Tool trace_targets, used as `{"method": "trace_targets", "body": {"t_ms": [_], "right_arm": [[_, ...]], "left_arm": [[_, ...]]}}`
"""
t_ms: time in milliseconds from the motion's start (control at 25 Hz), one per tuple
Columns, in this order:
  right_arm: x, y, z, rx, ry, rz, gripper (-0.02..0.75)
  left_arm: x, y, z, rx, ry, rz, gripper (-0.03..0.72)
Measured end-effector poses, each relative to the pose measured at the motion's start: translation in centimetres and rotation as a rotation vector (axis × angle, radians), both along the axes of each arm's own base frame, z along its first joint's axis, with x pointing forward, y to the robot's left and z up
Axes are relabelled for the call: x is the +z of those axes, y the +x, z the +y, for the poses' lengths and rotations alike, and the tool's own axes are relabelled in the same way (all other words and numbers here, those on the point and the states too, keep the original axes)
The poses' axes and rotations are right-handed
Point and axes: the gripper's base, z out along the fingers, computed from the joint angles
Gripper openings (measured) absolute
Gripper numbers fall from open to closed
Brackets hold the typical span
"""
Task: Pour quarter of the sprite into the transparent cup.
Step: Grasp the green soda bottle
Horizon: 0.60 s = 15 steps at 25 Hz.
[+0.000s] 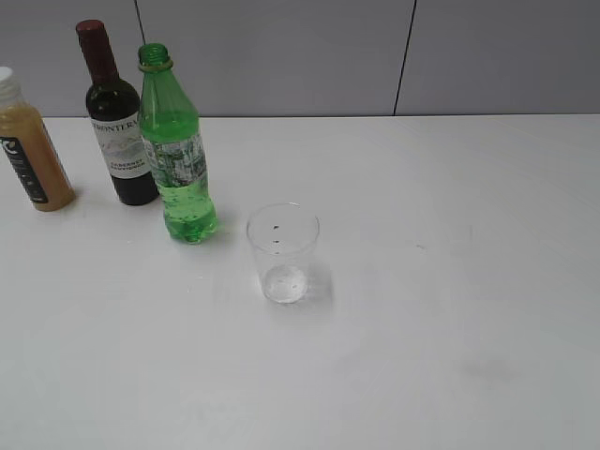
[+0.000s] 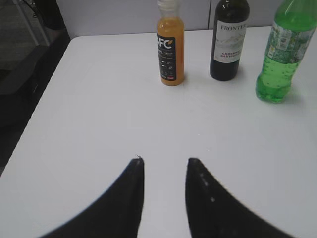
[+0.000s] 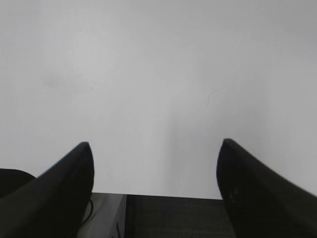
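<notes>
Exterior view shows a white tabletop [image 1: 450, 309] filling most of the frame. At upper left stand the dark wine bottle [image 1: 114, 122], the sprite [image 1: 174, 155] just right of it with its cap off, and the orange juice bottle [image 1: 28, 150] at the far left edge. Near centre sits the transparent cup [image 1: 282, 253], upright, apart from the sprite. Left pincer [image 2: 164, 171] hangs narrowly parted above bare tabletop; right pincer [image 3: 154, 158] is spread wide, gripping nothing.

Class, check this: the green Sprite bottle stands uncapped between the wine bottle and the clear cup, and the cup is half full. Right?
Not quite. The transparent cup looks empty, as the exterior view shows. The uncapped sprite does stand between the wine bottle and the cup.
</notes>
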Motion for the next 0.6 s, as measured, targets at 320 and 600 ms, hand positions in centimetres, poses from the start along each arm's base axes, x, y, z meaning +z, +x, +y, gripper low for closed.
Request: {"method": "trace_targets", "body": {"t_ms": [320,600], "right_arm": [[-1.4,-3.9,0.0,0.003,0.003,-0.132,0.594],[-2.3,-7.7,-0.1,0.007,0.000,-0.282,0.594]], "left_arm": [[0.0,0.0,0.0,0.000,0.000,0.000,0.234],[0.0,0.0,0.0,0.000,0.000,0.000,0.240]]}}
